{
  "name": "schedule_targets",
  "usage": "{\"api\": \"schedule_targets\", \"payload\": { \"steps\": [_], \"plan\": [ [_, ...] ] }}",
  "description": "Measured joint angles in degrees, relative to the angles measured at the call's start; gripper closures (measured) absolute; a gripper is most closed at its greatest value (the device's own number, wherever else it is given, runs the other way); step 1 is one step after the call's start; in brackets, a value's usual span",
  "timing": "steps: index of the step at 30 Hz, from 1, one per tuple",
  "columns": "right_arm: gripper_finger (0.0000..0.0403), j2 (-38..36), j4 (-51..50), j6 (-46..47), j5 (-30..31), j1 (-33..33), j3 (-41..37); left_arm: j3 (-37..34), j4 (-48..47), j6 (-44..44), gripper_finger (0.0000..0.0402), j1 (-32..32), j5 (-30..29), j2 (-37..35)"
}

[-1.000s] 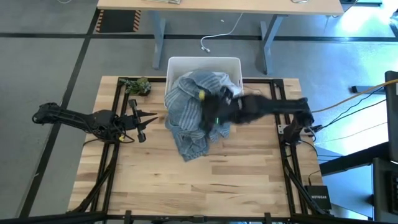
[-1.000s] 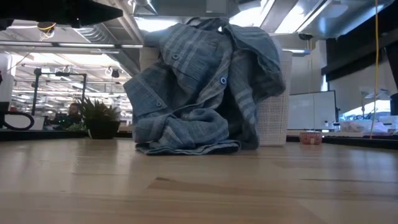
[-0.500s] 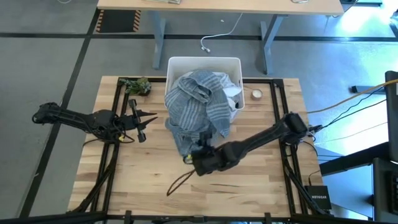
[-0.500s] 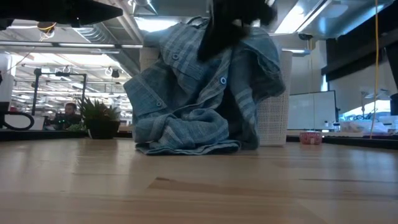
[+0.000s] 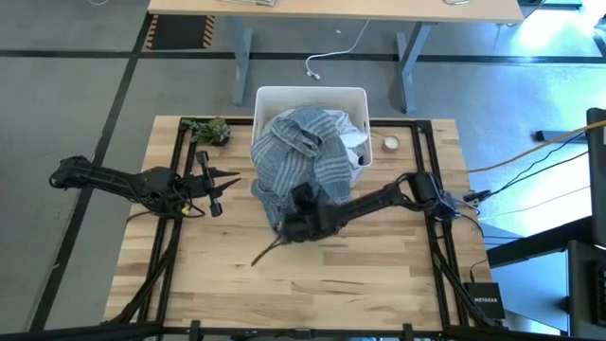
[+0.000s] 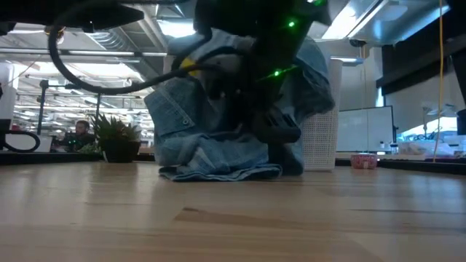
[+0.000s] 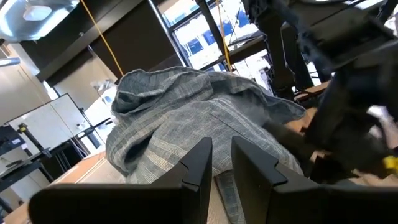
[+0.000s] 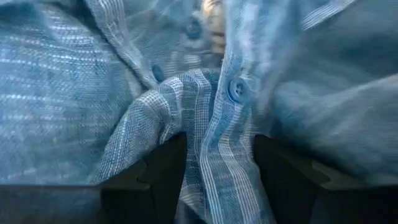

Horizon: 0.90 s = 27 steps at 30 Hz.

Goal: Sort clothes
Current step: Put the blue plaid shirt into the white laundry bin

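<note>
Reaching into the blue-grey striped shirt (image 5: 301, 159) spilling from the white basket (image 5: 310, 95) at the counter's far edge, the right pincer (image 8: 214, 163) is spread around a buttoned fold, and a shallow pinch could let it slip free.
</note>
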Motion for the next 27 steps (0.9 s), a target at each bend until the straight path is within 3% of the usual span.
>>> {"api": "schedule_targets", "payload": {
  "steps": [6, 8, 12, 14, 21, 27],
  "plan": [
    [0.022, 0.61, -1.79, 4.36, -10.02, -2.98, 0.04, 0.0, -0.01, -0.06, 0.0345, 0.0, 0.0, 0.0],
    [0.0258, 0.59, -2.68, 6.44, -12.89, -3.73, 0.09, 0.0, -0.01, -0.05, 0.0345, 0.0, -0.01, 0.0],
    [0.0376, 0.59, -4.64, 10.33, -20.59, -4.47, 0.09, 0.0, -0.01, -0.05, 0.0345, 0.0, -0.02, 0.0],
    [0.0383, 0.57, -4.41, 11.74, -22.65, -4.19, 0.2, 0.0, 0.02, -0.05, 0.0345, 0.0, 0.0, 0.0],
    [0.0393, -0.45, -10.79, 15.47, -22.65, 1.37, 9.64, 0.0, 0.04, -0.05, 0.0345, 0.0, -0.02, -0.01],
    [0.0396, -2.34, -17.17, 15.62, -14.81, 3.82, 23.33, 0.0, 0.15, -0.09, 0.0345, 0.0, -0.03, 0.0]
  ]
}}
